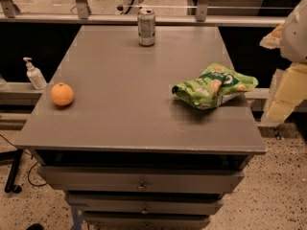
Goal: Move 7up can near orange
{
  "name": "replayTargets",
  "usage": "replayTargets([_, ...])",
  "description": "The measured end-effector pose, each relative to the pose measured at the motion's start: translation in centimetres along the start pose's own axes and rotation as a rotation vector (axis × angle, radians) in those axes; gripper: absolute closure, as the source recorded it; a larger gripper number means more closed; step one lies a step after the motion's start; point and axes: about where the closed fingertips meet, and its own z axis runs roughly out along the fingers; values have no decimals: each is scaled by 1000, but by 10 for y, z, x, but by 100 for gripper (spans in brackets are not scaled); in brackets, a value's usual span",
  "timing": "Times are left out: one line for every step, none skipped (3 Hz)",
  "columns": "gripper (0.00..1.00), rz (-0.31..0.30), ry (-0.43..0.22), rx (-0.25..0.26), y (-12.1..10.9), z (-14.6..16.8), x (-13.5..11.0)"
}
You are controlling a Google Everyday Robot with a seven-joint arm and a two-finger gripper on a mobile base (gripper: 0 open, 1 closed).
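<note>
The 7up can (146, 27) is a silver-grey can with a pull-tab top. It stands upright at the far edge of the grey tabletop (124, 109), near the middle. The orange (62, 94) sits near the table's left edge, towards the front. Can and orange are far apart. My gripper (284, 97) shows as pale yellowish and white parts at the right edge of the view, beyond the table's right side. It is well away from the can and touches nothing.
A green snack bag (214, 86) lies on the right side of the table. A white pump bottle (34, 74) stands on a ledge left of the table. A railing (158, 18) runs behind the far edge. Drawers (141, 181) sit below the front.
</note>
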Motion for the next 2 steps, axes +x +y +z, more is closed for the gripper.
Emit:
replayTargets([0,-9,-12,14,-3,1,-5])
replayTargets([0,1,-73,41,-30,14,-23])
